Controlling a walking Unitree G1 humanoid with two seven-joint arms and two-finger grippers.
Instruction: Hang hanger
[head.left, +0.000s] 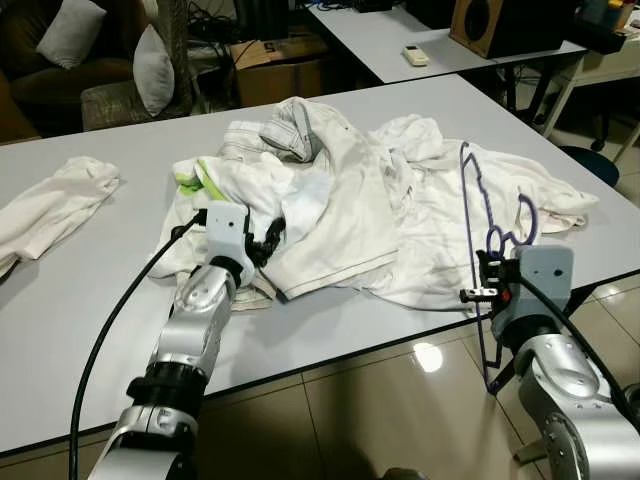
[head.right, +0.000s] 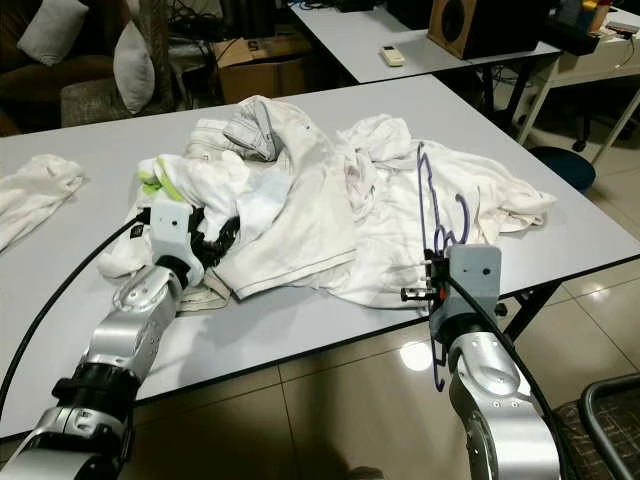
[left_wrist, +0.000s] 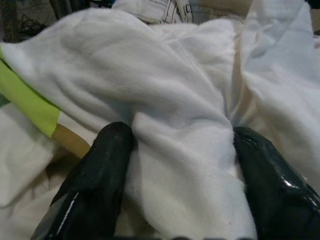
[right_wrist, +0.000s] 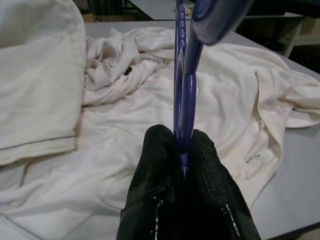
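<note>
left eye view: a pile of white clothes (head.left: 350, 200) lies heaped on the grey worktop (head.left: 90, 330), with a separate white garment (head.left: 50, 205) lying well apart near its left end. the left gripper (head.left: 268, 240) reaches into the near left edge of the pile, its black fingers spread around a fold of white cloth. the right gripper (head.left: 483, 270) sits at the worktop's near right edge and is clamped on a purple hanger (head.left: 470, 215), which stands upright on edge, its frame rising above the clothes and dropping below the worktop edge. right eye view: the same scene; a second table (head.right: 370, 30) behind carries a white remote (head.right: 391, 56) and a wooden speaker (head.right: 455, 22). left wrist view: the two fingers (left_wrist: 95, 180) stand apart with a thick fold of white fabric (left_wrist: 175, 150) between them; a green and yellow trim (left_wrist: 30, 102) shows beside it. right wrist view: both fingers (right_wrist: 160, 180) are pressed together on the hanger's thin purple bar, above the spread white clothes.
</note>
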